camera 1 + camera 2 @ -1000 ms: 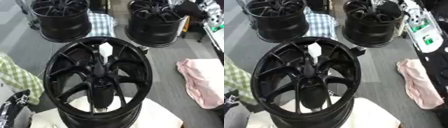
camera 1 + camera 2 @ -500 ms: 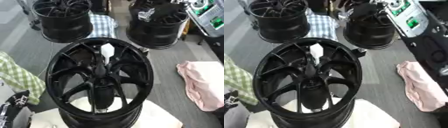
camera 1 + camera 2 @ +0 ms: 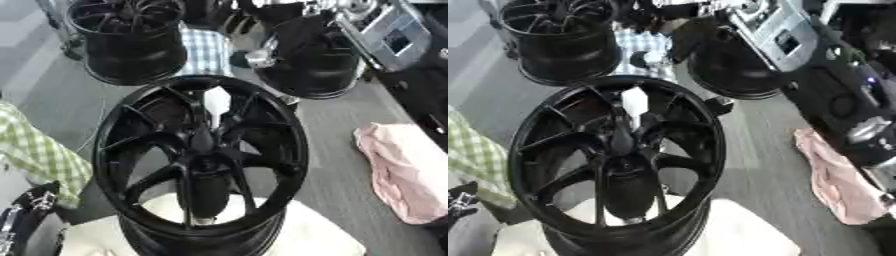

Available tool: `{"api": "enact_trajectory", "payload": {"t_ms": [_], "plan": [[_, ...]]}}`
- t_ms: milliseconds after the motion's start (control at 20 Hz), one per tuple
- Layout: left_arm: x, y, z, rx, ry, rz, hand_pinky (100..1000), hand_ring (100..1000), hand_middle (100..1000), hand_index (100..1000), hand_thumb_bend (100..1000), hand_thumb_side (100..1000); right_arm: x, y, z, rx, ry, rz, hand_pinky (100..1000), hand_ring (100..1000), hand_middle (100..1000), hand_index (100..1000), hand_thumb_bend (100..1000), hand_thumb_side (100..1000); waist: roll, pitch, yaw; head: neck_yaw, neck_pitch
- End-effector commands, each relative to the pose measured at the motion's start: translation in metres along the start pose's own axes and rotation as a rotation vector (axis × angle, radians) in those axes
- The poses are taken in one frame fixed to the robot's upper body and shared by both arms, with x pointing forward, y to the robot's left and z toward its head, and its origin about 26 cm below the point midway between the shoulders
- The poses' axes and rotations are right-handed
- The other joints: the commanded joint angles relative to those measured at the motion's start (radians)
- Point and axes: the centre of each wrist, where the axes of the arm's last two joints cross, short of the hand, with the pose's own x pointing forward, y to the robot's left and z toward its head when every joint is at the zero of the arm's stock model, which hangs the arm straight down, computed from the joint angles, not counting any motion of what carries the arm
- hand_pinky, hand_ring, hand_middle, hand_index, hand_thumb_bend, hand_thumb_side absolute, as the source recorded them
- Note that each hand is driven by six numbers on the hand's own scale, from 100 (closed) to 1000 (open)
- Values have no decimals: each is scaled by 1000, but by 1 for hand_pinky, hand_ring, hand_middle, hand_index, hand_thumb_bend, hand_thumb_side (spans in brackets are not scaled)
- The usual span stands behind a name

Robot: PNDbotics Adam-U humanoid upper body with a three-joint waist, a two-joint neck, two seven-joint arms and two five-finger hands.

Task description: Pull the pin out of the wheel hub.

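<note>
A black wheel hub [image 3: 293, 150] stands in the middle on a white cushion [image 3: 302, 235], spokes facing me. A white pin [image 3: 216, 101] sticks up between the spokes in its upper part, above the centre. My right arm [image 3: 842, 105] reaches in from the upper right. Its blurred, silver and black right hand [image 3: 682, 42] hovers beyond the hub, up and to the right of the pin, apart from it. Only part of my left hand [image 3: 28, 205] shows at the lower left corner, away from the hub.
Two more black wheels [image 3: 131, 40] [image 3: 319, 70] stand at the back, with a blue checked cloth [image 3: 206, 45] between them. A pink cloth [image 3: 402, 170] lies on the right, and a green checked cloth [image 3: 35, 155] on the left.
My right arm has swung in from the upper right toward the back of the hub. The whole picture has tilted a little. The hub and pin have not moved.
</note>
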Motion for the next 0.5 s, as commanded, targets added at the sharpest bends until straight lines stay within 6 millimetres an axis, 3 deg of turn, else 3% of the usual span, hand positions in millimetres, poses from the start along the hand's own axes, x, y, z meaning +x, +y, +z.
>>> {"api": "enact_trajectory", "payload": {"t_ms": [50, 500], "plan": [[11, 8, -5, -5, -32, -32, 753, 761, 720, 808, 401, 610, 0, -6, -10, 29, 27, 33, 887, 930, 926, 975, 307, 435, 5, -14, 2, -5, -2], [12, 6, -6, -13, -37, -31, 753, 761, 720, 808, 401, 610, -30, 15, -40, 62, 126, 61, 892, 935, 918, 979, 308, 430, 8, -13, 6, -10, -2]]}}
